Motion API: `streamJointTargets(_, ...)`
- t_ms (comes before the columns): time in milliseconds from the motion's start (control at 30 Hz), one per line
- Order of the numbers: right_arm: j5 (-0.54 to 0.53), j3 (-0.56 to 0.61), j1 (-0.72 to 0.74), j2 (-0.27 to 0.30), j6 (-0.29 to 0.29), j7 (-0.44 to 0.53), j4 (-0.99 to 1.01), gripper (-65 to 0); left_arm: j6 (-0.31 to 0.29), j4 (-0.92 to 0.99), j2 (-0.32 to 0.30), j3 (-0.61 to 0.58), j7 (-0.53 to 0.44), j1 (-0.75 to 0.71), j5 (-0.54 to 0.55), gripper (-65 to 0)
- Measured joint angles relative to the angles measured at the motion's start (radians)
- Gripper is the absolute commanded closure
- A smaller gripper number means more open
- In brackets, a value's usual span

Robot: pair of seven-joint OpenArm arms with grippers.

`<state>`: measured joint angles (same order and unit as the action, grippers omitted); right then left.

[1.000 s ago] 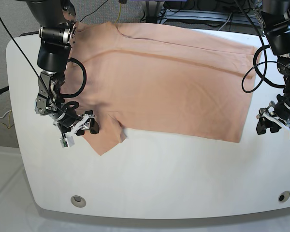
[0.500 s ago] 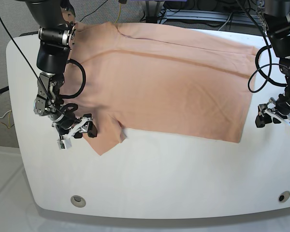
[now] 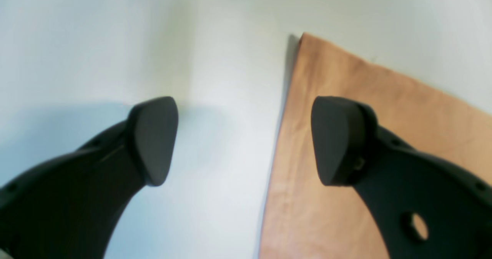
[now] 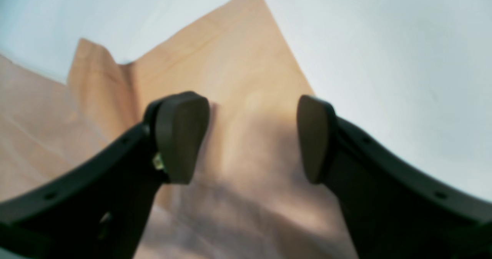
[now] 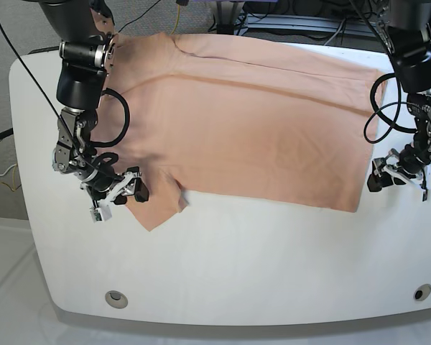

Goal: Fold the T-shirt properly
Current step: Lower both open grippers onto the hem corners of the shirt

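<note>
Directly beneath the right gripper [image 4: 251, 140], the sleeve of the T-shirt [image 5: 251, 122] is seen, and nothing is gripped: the jaws are spread, one finger [image 4: 180, 136] over the cloth and the gap above the sleeve's tapering corner. Beside the left gripper [image 3: 244, 140], the garment's straight hem edge is met; those jaws are released too, one pad [image 3: 334, 140] above the fabric, the other over the bare table [image 5: 237, 259]. Beyond both, the shirt is spread flat across the white top. It is judged light, soft and limp, so a double layer at the sleeve tip and at the hem corner would best be pinched. One T-shirt, two grippers and one table are counted.
</note>
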<state>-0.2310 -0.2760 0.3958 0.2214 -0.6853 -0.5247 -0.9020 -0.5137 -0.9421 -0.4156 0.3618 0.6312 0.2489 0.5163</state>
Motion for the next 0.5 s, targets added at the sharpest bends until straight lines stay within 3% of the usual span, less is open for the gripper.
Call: streamJointTargets(500,-0.006,-0.006,0.008,0.003,0.003,0.010,0.036,-38.7,-0.003,0.017,0.005,-0.026,-0.020,-0.008,0.004,-47.7)
